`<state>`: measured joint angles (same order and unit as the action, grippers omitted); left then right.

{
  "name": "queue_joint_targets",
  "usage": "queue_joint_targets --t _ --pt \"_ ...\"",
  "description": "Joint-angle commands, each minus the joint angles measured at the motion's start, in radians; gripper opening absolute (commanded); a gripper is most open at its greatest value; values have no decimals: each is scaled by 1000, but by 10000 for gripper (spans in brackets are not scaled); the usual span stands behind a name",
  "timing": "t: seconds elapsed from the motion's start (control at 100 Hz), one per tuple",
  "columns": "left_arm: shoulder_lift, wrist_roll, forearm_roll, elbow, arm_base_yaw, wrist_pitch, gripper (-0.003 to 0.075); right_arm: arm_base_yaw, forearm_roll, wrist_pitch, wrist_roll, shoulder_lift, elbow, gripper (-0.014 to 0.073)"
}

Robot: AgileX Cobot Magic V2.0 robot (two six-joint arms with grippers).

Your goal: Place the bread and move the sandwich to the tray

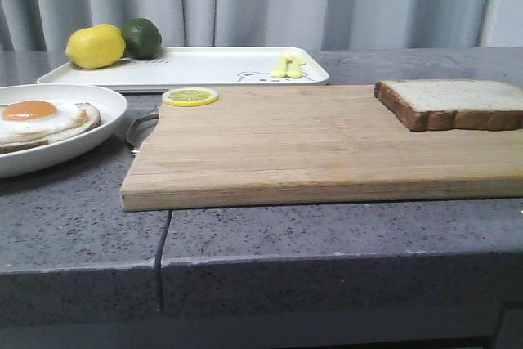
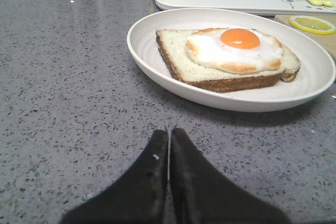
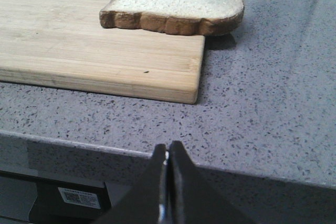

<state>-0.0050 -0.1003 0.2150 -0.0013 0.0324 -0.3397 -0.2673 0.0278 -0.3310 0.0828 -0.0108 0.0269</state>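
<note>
The right gripper (image 3: 167,182) was found closed, fingers together on nothing, hovering over the near edge of the table (image 1: 327,234). The left gripper (image 2: 168,171) was likewise closed and empty, low over bare table, with the dish at its 12 to 1 o'clock.

In the front view the bread (image 1: 452,103) lay at the 3 o'clock end of the wooden cutting board (image 1: 310,149). The right wrist view showed one corner of the slice overhanging the board's edge above the table. The open sandwich (image 1: 45,123), a crusted slice under a fried egg, sat in the white dish (image 1: 73,149) at 9 o'clock, just off the board's handle end. The tray (image 1: 204,67) lay at 11 to 12 o'clock behind the board, carrying a lemon (image 1: 96,46) and a lime (image 1: 142,37) at its 9 o'clock end and a small pale yellow utensil (image 1: 288,65) toward 3 o'clock. A lemon slice (image 1: 189,96) rested at the board's far corner, near the tray.

Risks, as judged:
- Neither gripper was ready to grasp; each must open before descending, or it would shove its target.
- The soft slice could crush or tear under a firm pinch, and the overhanging corner could tip if pressed.
- The egg looked loosely seated; tilting the dish could slide it off.
- The dish's shallow rim offered a poor hold.
- Free tray space lay only in the middle; a careless set-down could strike the fruit or utensil.
</note>
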Motion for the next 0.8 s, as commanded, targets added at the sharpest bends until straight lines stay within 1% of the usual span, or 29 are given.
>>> queue_joint_targets --t 0.0,0.6,0.65,0.74,0.79 --pt "-32 8 13 15 -2 43 -20 -1 11 66 -6 -20 3 -67" --pt "-32 7 6 15 -2 46 -20 -1 12 66 -6 -20 3 -67" --pt "-32 5 -22 15 -2 65 -20 -1 13 66 -6 -20 3 -67" --pt "-32 5 -24 15 -2 116 -20 -1 13 77 -6 -20 3 -67" --pt "-32 5 -8 15 -2 167 -20 -1 13 115 -6 -20 3 -67"
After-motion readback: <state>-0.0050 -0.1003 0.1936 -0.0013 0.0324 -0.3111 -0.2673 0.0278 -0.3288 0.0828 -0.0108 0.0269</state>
